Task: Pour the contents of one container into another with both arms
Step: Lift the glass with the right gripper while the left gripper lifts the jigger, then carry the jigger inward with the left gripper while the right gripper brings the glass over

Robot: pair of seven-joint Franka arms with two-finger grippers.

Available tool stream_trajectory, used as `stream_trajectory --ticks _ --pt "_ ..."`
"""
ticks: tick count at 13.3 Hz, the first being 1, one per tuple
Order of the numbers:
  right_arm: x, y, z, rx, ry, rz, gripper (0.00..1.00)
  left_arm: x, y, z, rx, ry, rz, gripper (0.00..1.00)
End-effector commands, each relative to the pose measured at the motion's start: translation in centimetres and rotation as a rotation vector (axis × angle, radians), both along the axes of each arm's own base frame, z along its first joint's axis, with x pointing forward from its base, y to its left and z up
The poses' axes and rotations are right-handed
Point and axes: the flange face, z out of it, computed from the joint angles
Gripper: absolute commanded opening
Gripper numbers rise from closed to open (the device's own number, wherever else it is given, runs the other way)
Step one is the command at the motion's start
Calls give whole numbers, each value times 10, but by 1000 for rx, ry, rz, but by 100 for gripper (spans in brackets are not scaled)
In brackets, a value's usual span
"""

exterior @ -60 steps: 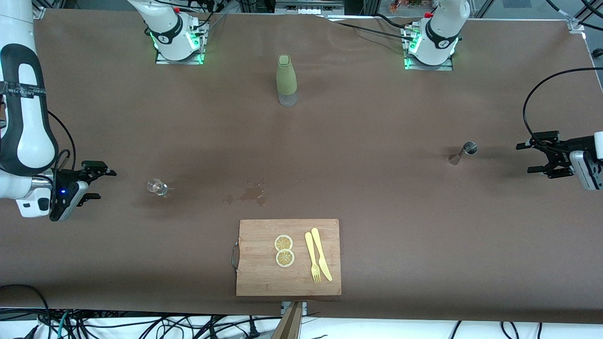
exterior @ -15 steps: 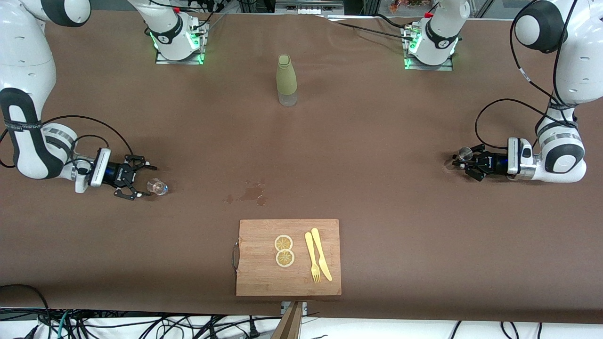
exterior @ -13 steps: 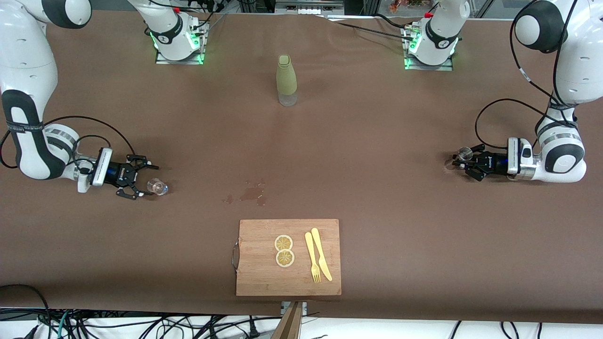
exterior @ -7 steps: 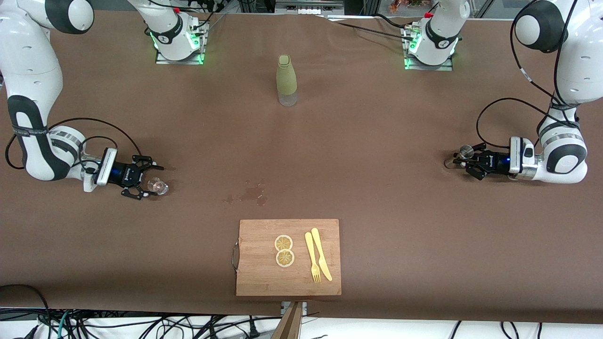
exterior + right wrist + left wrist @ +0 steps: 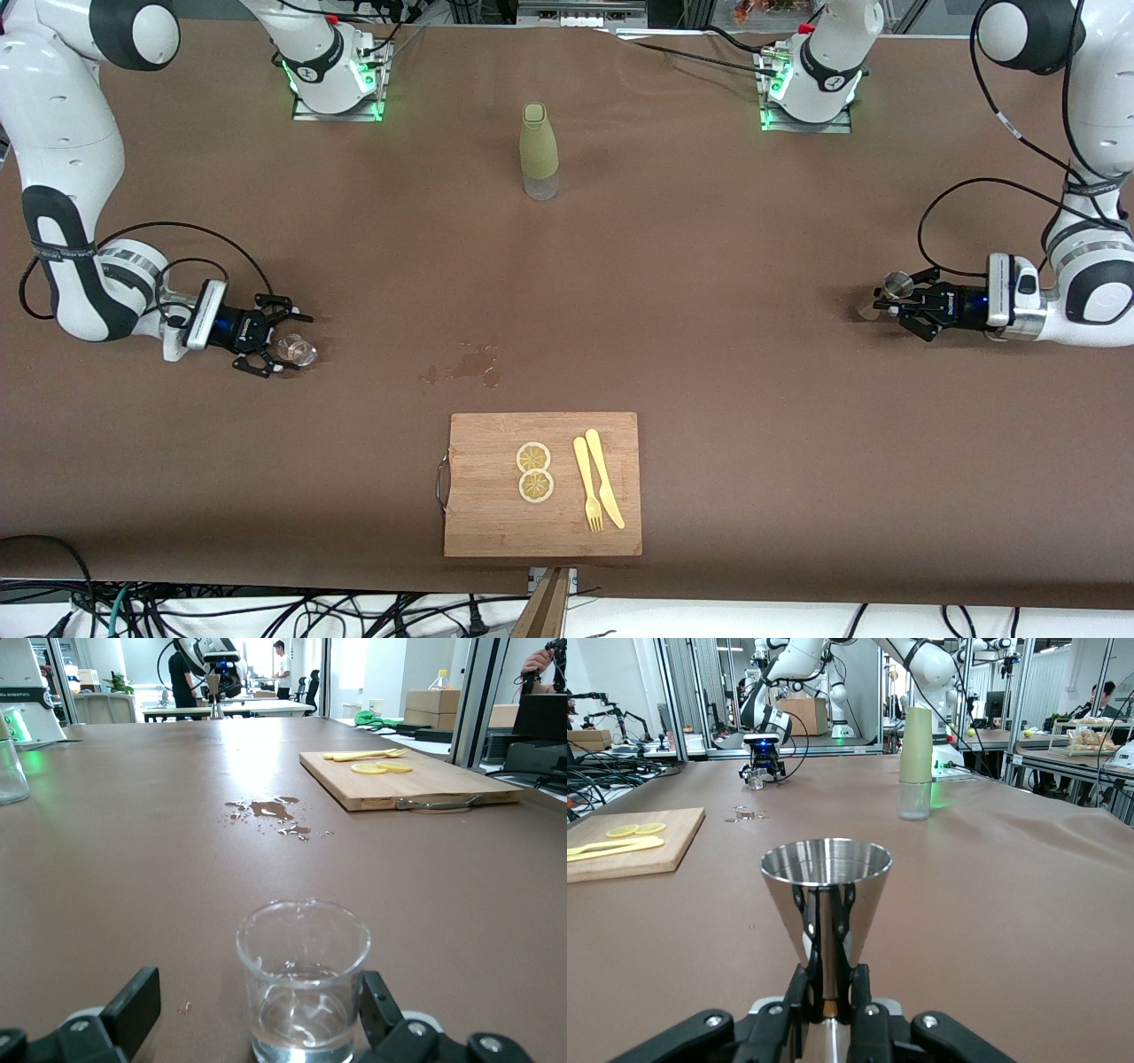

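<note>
Steel jigger (image 5: 897,284), clamped at its waist by the left claw (image 5: 902,306), sits near the tabletop (image 5: 691,266) edge at the left arm's end; the glass cup (image 5: 297,352) stands between the spread fingers of the right claw (image 5: 282,340) near the other end, bare tabletop between.

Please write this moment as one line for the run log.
left gripper: shut on jigger, toward left arm's end | right gripper: open around glass cup, not gripped | pouring: not started

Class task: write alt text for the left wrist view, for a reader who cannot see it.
The left gripper is shut on the narrow waist of a shiny steel jigger, held upright over the brown table. On the table stand an olive-green bottle and a wooden cutting board.
</note>
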Motion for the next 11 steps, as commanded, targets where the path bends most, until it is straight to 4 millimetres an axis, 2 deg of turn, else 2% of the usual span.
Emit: stream_trajectory --ticks 1,7,8,9,10,11 --pt "2 6 -7 32 -19 -16 100 16 -36 17 28 9 -39 0" --pt "3 13 -9 40 -21 -19 100 52 -128 23 53 72 -29 0" --pt "2 13 -12 40 -17 -17 96 58 -146 25 50 69 -24 0" --pt "2 14 -13 42 -16 -16 80 63 -164 25 58 67 -20 0" --pt "2 15 -14 42 -13 -16 69 68 -182 26 64 69 -14 0" --pt "2 20 -15 42 -11 -8 64 72 -197 27 65 72 0 0"
